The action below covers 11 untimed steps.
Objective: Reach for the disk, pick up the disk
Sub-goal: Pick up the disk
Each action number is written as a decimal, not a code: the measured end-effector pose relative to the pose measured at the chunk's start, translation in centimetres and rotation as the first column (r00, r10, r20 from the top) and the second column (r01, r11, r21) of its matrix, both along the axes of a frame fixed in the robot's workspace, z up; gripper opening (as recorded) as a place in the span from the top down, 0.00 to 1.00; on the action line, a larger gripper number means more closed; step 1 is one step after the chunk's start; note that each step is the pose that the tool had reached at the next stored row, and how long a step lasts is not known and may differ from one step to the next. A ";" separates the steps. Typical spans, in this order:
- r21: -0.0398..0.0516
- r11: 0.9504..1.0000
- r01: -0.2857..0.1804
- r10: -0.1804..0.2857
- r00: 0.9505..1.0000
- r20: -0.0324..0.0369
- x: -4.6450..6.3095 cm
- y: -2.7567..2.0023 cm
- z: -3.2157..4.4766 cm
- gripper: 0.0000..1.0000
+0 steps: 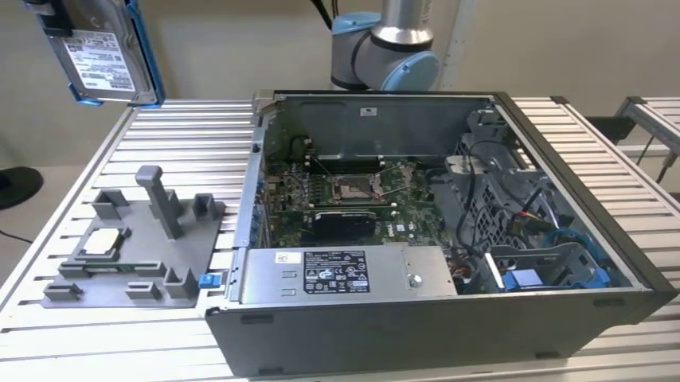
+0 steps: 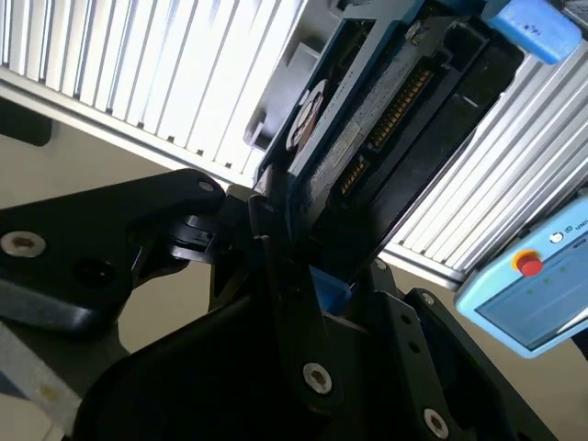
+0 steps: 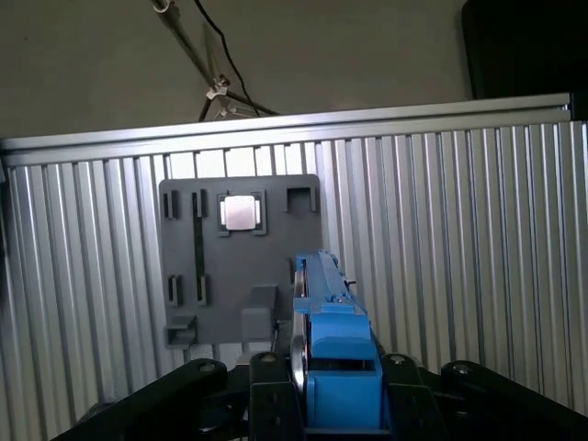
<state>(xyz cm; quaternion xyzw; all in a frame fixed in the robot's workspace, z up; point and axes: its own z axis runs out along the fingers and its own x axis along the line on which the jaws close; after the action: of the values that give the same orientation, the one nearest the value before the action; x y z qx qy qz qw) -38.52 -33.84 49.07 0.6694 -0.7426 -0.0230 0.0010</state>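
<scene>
While I hang high over the surface [image 1: 159,127], jaws: pinching the disk [image 1: 103,56], with black fingers [image 2: 289,303] pressed on its two broad faces in the second wrist view.
Disk, exterior view: in the air at that view's upper left, clear of the surface, roughly upright and a little tilted, white label facing the camera, blue bracket along its edges.
Disk, first wrist view: edge-on [image 3: 322,285], its blue bracket end nearest me; the slatted surface [image 3: 459,230] lies well below it.
Disk, second wrist view: its underside [image 2: 367,101] with the circuit board and connector row shows.
Plate: my grey fixture plate [image 1: 186,267] lies flat on the surface at the exterior view's left, posts and slots standing up from it.
Chip: a small white-silver square [image 1: 103,241] sits in a pocket of the plate, well apart from the disk; the first wrist view shows it too [image 3: 241,213].
Case: open computer case [image 1: 425,318] stands just beside the plate, toward the exterior view's right, board [image 1: 351,191] and cables exposed.
Arm: my grey and blue joints [image 1: 388,48] rise behind the case.
Pendant: a pale blue handset with a red button [image 2: 542,285] lies off the surface's edge.
</scene>
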 end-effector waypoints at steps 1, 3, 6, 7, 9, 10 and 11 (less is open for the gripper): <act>0.000 1.000 0.000 0.000 1.000 0.000 0.2 0.00 0.00 1.00; 0.000 1.000 0.000 0.000 1.000 0.000 0.6 0.00 0.00 1.00; 0.000 1.000 0.000 0.000 1.000 0.000 1.2 0.00 0.00 1.00; 0.000 1.000 0.000 0.000 1.000 0.000 1.4 0.00 0.00 1.00; 0.000 1.000 0.000 0.000 1.000 0.000 1.8 0.00 0.00 1.00; 0.000 1.000 0.000 0.000 1.000 0.000 2.0 0.00 0.00 1.00; 0.000 1.000 0.000 0.000 1.000 0.000 2.2 0.00 0.00 1.00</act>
<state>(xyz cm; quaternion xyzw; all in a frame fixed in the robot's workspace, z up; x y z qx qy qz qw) -36.33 -33.84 49.07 0.6694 -0.7426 -0.0230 0.0010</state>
